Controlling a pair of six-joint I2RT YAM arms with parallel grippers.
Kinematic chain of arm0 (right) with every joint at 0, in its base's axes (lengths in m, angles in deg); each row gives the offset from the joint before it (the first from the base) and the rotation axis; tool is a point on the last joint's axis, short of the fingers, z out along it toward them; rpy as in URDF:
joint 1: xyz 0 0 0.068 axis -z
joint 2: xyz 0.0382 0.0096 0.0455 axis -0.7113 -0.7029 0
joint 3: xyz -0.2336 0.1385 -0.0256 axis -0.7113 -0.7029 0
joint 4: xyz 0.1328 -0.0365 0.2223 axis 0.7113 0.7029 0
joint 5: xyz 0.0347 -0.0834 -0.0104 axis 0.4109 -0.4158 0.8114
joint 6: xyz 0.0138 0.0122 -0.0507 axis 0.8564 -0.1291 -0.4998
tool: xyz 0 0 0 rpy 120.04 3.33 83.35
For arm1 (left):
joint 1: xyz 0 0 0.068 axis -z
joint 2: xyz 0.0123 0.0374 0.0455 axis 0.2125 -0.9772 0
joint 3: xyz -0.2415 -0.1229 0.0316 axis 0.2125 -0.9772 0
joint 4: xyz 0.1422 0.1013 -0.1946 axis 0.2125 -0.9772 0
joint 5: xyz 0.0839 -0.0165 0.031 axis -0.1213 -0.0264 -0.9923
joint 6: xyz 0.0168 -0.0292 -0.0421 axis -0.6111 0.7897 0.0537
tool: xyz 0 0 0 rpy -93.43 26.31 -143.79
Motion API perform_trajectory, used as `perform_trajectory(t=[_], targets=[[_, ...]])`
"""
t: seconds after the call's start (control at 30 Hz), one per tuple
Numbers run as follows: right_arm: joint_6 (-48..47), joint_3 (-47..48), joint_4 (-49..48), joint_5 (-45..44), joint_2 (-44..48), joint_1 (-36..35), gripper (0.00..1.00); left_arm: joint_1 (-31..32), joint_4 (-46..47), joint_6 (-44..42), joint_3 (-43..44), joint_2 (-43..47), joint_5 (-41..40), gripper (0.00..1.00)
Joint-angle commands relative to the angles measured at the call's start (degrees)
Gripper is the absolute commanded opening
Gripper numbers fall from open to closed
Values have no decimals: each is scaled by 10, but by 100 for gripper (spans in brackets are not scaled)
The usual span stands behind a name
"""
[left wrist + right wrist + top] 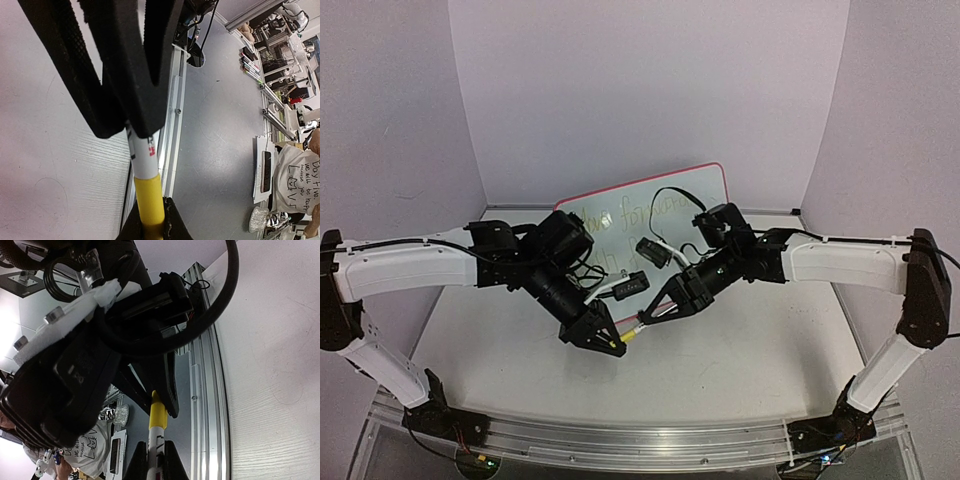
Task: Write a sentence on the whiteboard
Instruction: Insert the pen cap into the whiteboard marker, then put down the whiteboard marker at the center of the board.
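Handwriting on the whiteboard [710,180] is mostly covered by both arms. Of the sentence [645,213] only "forward" reads, faint yellow-green and rising rightward. The board stands midway along the tabletop's [750,350] far edge, long axis left to right. Print on the marker [635,331] is too blurred to read. The left gripper [150,227] is clamped on its yellow cap, the right gripper [154,466] on its white barrel. The marker spans between them above mid-tabletop.
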Motion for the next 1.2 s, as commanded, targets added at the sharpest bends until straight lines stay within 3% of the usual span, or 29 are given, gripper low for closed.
perform_trajectory(t=[0.0,0.2,0.33,0.5,0.67,1.0,1.17], targets=[[-8,8,-44,-41,10,-35,0,0,166,-34,55,12,-45,8],[9,-56,-18,-173,93,94,0,-15,125,16,-41,79,-231,67],[11,-90,35,-280,140,173,0,-50,125,82,-107,130,-334,83],[36,-127,105,-512,177,231,0,-123,144,169,-182,193,-387,91],[69,-172,85,-668,184,259,0,-194,136,221,-219,208,-434,97],[111,-226,-123,-790,125,283,0,-361,200,238,-251,171,-413,99],[106,-229,-175,-795,79,295,9,-421,242,224,-252,162,-425,99]])
